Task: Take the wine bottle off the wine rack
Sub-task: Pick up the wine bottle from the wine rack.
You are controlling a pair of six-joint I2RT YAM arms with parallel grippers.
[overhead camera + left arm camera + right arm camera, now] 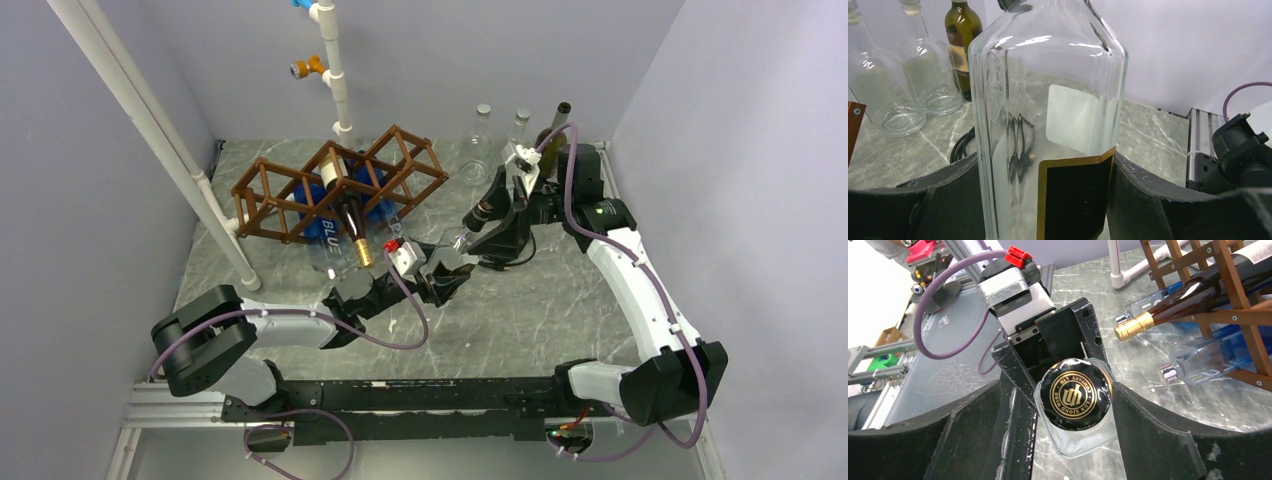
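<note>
Clear black-capped wine bottle [1048,100] off brown lattice wine rack [1234,285].

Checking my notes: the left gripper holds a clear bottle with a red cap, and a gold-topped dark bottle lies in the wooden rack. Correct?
Not quite. The clear bottle has a black cap with a gold emblem, not red; the right wrist view shows it.

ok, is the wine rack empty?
No, a dark bottle with a gold-capped neck lies through the wine rack frame in the right wrist view.
</note>
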